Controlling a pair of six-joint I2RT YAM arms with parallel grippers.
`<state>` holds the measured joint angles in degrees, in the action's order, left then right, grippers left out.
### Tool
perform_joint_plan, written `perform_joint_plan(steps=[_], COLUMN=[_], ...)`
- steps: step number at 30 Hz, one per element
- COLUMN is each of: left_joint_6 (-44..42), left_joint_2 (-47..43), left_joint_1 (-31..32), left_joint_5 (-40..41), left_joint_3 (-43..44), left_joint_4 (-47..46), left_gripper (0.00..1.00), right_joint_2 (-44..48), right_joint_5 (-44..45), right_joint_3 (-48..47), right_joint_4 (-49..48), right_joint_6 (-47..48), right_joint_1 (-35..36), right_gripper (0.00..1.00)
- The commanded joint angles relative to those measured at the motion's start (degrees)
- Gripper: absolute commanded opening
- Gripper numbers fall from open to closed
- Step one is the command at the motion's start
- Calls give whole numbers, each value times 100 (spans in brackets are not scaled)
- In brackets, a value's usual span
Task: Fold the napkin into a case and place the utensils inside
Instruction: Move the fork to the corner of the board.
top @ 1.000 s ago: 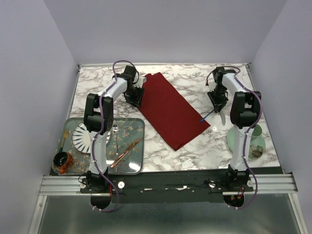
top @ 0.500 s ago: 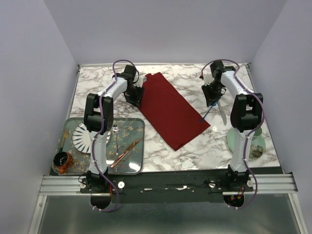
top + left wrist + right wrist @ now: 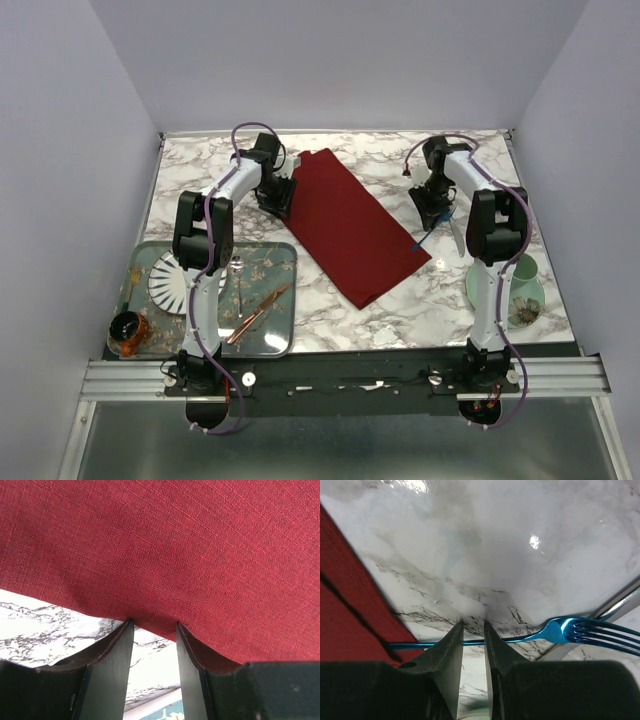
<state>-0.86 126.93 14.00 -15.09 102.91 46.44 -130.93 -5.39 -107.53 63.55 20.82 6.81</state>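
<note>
The blue-handled fork (image 3: 560, 630) lies crosswise just under the tips of the right gripper (image 3: 473, 625), its handle end meeting the edge of the folded maroon napkin (image 3: 350, 605), tines pointing away; those jaws stand narrowly parted, gripping nothing. The left gripper (image 3: 154, 625), also parted and empty, noses the napkin's opposite long edge

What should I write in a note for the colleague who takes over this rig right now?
Left gripper: open, its tips at the left edge of the dark red folded cloth napkin, which lies as a long rectangle on the marble table.
Right gripper: jaws slightly apart, holding nothing visible, above the handle of the blue metal fork.
The fork lies on the table, its handle end at the napkin's right corner; whether it is inside is unclear. The pale silvery utensil lies by its tines.
Done: napkin folded. Left: both utensils into it.
</note>
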Motion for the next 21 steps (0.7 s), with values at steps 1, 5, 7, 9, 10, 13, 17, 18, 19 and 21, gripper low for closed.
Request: perform_joint_plan(steps=[1,5,7,9,10,13,17,18,19,21], left_joint_6=[-63,-72,-81,-81,-89,-116,-116,-107,-107,-63], left_joint_2=[139,182,209,209,200,191,147,130,130,130], left_joint_1=[-2,6,-2,6,6,-3,-38,-38,-38,-38], left_joint_5=[15,182,173,164,173,173,103,77,68,15], left_joint_3=[229,291,326,343,343,308,221,220,194,194], left_joint_4=[102,181,199,208,208,217,173,164,155,112], left_gripper=[50,50,50,50,50,50,50,50,50,50], right_joint_2=[50,165,165,165,165,235,410,480,507,630], right_joint_5=[740,1057,1215,1294,1277,1075,672,575,287,170], right_joint_3=[302,408,417,390,390,302,136,40,47,100], right_joint_4=[369,325,228,167,184,289,535,684,711,703], right_joint_6=[668,1169,1424,1626,1662,1706,1505,1365,1276,1136], right_joint_1=[-13,-83,-136,-145,-145,-145,-136,-119,-101,-5], right_gripper=[31,31,31,31,31,32,41,44,53,60])
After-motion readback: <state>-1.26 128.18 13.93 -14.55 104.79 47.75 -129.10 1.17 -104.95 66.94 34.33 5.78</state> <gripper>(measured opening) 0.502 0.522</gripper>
